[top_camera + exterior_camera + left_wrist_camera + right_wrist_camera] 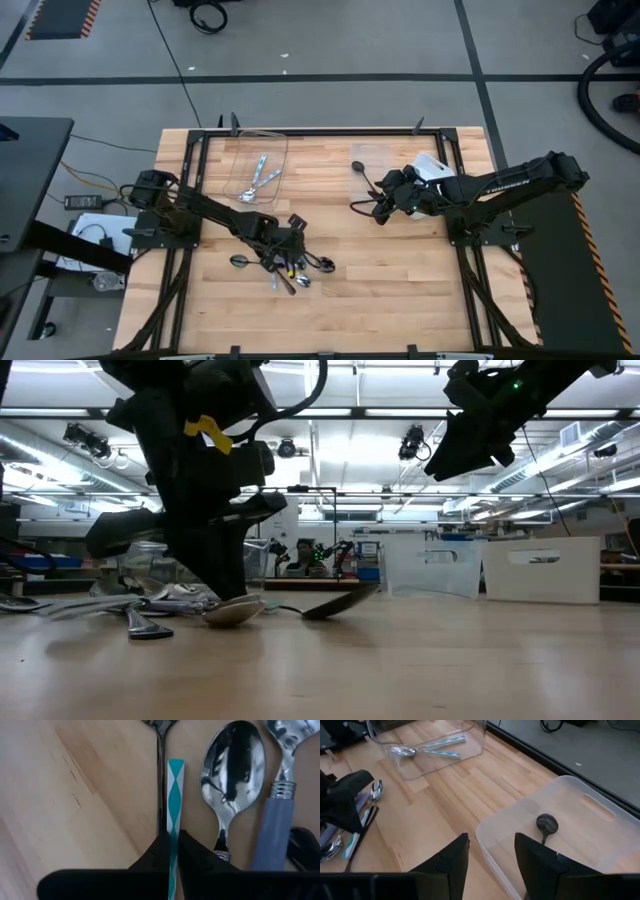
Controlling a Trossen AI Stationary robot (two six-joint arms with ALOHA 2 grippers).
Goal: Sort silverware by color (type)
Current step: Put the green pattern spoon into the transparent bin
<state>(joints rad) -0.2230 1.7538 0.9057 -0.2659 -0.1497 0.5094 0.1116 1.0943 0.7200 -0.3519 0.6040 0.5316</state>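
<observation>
Left gripper (172, 851) pinched on teal-and-white patterned spoon handle (175, 795); shiny silver spoon (232, 767) just beside. Right gripper (491, 851) open over a dark spoon (546, 826).

Two matte black jointed arms – white lettering along the right arm (520, 183), a yellow tag on the left arm (210, 432).

high: overhead | low: table-level | wrists: close, perhaps oblique

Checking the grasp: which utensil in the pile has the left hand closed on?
The left hand pinches the teal-and-white patterned handle; the neighbouring spoons lie untouched.
</observation>
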